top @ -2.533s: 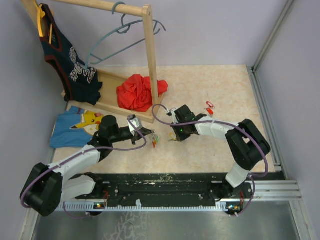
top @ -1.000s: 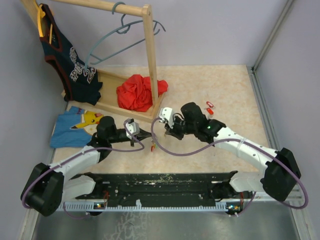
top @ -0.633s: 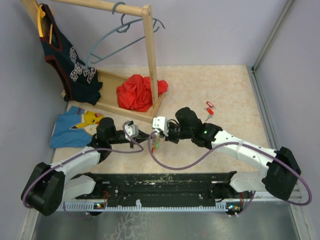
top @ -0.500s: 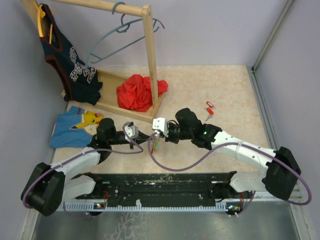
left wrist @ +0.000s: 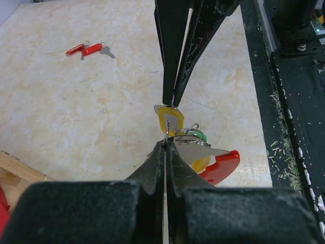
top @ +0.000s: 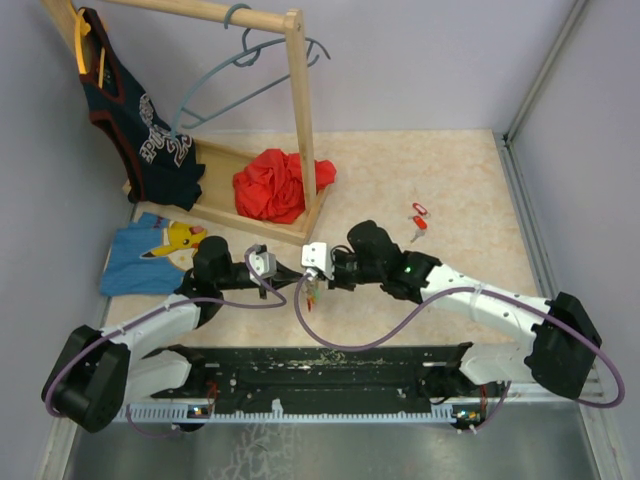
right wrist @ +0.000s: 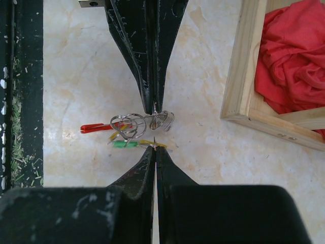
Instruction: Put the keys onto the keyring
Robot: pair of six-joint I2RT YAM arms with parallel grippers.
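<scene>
A bunch of keys [top: 312,291] with yellow [left wrist: 169,118], green [left wrist: 197,136] and red [left wrist: 222,166] heads hangs well above the floor between my two grippers. The left gripper [left wrist: 166,141] is shut on the thin wire of the keyring [right wrist: 130,125]. Opposite it, tip to tip, the right gripper [right wrist: 154,148] is shut on the yellow key [right wrist: 148,145]. From above, the left gripper [top: 297,274] and the right gripper [top: 314,279] meet at mid-table. Two more red keys [top: 418,217] lie loose on the floor to the right.
A wooden clothes rack's base [top: 262,218] holds a crumpled red cloth [top: 272,185] just behind the grippers. A dark jersey [top: 140,120] and a grey-blue hanger [top: 240,75] hang from its rail. A blue shirt [top: 150,255] lies at left. A black rail [top: 320,362] runs along the near edge.
The right arm has swung left and forward, bringing its gripper tip to tip with the left one at the key bunch. The left gripper has hardly moved.
</scene>
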